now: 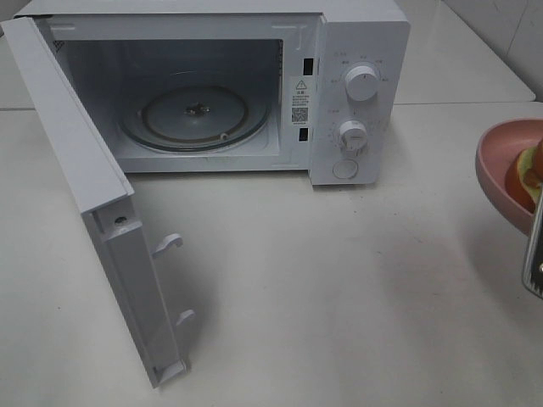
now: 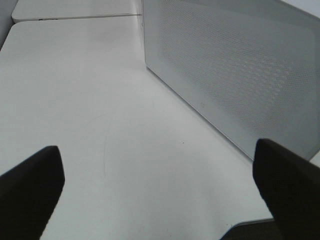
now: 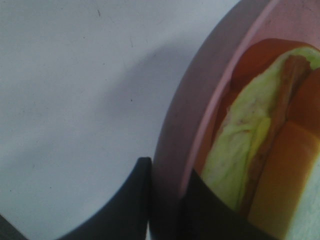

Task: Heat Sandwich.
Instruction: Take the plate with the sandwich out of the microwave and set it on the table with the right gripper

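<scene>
The sandwich point(image 1: 530, 170) is sitting on a round pink plate point(image 1: 496, 161) at the far right edge of the exterior high view, only partly in frame. In the right wrist view the sandwich point(image 3: 260, 150) is showing green lettuce, a brownish strip and orange filling, lying inside the plate's point(image 3: 200, 125) raised rim. The right end effector point(image 3: 167, 200) is clenching that rim: one dark finger is pressing on the outside of the rim and the other is lying on the inside, just beside the lettuce. In the exterior high view a slim metallic part of the right end effector point(image 1: 534, 250) is showing at the plate's near edge. The plate appears to be lifted off the white counter point(image 1: 339, 288), though its underside is not clearly showing.

Well apart from the plate, to its left, a white microwave point(image 1: 356, 93) is standing on the counter with its door point(image 1: 93, 212) swung wide open toward the camera. Inside, the glass turntable point(image 1: 195, 114) is lying bare. Two round knobs point(image 1: 362, 83) and a round button point(image 1: 344, 169) are sitting on the panel to the right of the cavity.

The left end effector point(image 2: 160, 195) is hanging released, its two dark fingers point(image 2: 30, 190) spread wide above the counter point(image 2: 75, 100), grasping nothing, near the perforated outer face of the door point(image 2: 230, 65).
</scene>
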Robot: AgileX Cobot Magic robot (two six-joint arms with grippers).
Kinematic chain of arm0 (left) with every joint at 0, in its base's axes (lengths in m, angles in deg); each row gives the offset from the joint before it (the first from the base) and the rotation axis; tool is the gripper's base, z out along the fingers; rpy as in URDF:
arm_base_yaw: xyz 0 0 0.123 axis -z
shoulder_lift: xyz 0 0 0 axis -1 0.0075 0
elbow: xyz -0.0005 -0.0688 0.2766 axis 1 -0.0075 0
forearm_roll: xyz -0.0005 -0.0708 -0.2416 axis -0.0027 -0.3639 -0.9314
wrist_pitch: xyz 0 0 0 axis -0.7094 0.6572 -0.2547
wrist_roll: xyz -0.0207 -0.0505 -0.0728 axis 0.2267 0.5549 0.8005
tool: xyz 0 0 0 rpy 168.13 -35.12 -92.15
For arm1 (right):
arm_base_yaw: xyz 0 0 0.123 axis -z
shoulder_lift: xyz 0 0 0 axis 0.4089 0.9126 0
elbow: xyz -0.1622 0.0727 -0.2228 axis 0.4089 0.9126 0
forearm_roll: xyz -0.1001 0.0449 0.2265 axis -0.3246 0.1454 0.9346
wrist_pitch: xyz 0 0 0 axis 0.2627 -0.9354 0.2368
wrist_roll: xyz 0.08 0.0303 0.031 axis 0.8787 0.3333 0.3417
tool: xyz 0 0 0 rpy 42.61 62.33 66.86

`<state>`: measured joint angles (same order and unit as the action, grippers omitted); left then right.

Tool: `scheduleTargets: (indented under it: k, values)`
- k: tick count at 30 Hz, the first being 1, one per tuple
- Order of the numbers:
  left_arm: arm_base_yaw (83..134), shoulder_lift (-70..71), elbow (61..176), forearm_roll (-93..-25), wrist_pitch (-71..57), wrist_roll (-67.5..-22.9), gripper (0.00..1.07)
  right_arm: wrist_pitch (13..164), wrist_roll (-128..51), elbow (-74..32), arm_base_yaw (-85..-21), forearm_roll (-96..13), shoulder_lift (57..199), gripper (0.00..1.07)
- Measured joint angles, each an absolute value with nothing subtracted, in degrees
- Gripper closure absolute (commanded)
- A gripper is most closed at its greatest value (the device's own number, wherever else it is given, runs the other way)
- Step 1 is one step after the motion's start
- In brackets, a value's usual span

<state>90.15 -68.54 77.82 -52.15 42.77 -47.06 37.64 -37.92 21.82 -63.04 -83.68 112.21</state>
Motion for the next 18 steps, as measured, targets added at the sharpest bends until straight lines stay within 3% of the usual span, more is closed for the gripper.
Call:
scheduleTargets:
  k: [18]
  values:
    - [90.1, -68.5, 77.8, -52.2, 42.8, -47.1, 0.09, 34.7, -13.7, 10.6, -63.0, -87.7, 132.4, 1.07]
